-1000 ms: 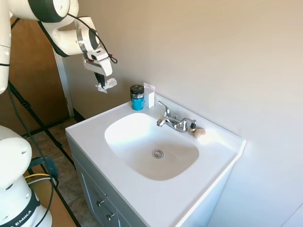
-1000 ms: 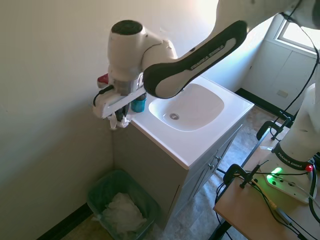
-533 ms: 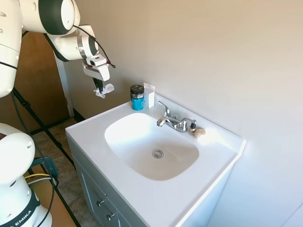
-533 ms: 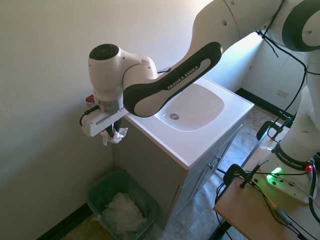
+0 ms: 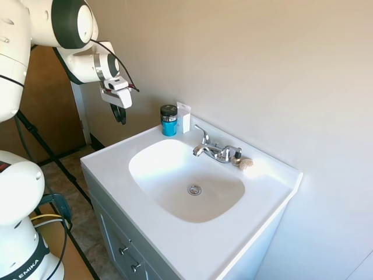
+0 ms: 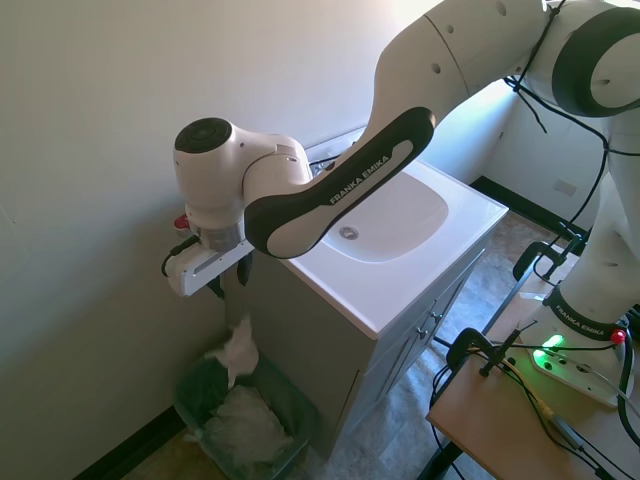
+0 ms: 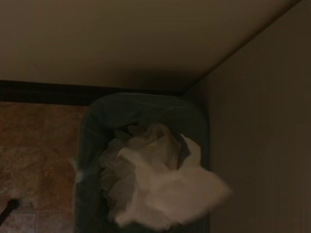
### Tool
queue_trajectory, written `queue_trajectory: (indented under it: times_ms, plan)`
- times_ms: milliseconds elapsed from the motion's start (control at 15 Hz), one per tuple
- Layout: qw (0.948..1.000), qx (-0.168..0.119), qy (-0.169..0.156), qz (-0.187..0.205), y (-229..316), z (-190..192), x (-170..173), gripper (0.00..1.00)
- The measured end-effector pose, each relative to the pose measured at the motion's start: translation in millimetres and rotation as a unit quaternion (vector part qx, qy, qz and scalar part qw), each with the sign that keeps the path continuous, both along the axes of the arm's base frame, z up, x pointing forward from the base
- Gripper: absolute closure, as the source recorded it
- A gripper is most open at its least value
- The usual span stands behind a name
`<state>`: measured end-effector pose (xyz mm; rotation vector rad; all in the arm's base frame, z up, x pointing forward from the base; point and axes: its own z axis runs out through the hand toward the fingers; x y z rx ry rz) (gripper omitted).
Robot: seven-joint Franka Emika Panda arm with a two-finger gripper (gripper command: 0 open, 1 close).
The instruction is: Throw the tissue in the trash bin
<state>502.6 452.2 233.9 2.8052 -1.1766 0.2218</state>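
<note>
We've got the pincer (image 6: 228,284) hanging out past the end of the sink cabinet (image 6: 300,330), straight above the trash bin (image 6: 196,392) on the floor; it has nothing in it. In the second outside view its fingers look parted a little, though they're dark and small, so we wouldn't swear to how wide.

The tissue (image 6: 238,348) is loose in the air, directly below the pincer and just above the bin's rim, close to the cabinet's side wall; no contact with the pincer at all. It's a crumpled wad with no real long axis to speak of. From the wrist camera the tissue (image 7: 170,191) sits right over the bin opening (image 7: 90,141), with more crumpled white stuff already lying inside beneath it.

So the relation that matters is plain vertical: pincer on top, tissue in the middle, bin underneath, all roughly lined up. Our read is that the drop is basically made and the wad should land inside; the only risk we see is it drifting toward the rim nearest the cabinet, since thin paper floats a bit.
</note>
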Motion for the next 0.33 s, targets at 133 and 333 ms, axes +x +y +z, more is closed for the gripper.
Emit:
queue_trajectory:
  times_ms: [133, 333]
  plan:
    - [1.0, 0.002, -0.006, -0.005, 6, 3, -4, 0.0]
    - [0.9993, 0.014, -0.03, -0.018, 9, 35, -3, 0.0]
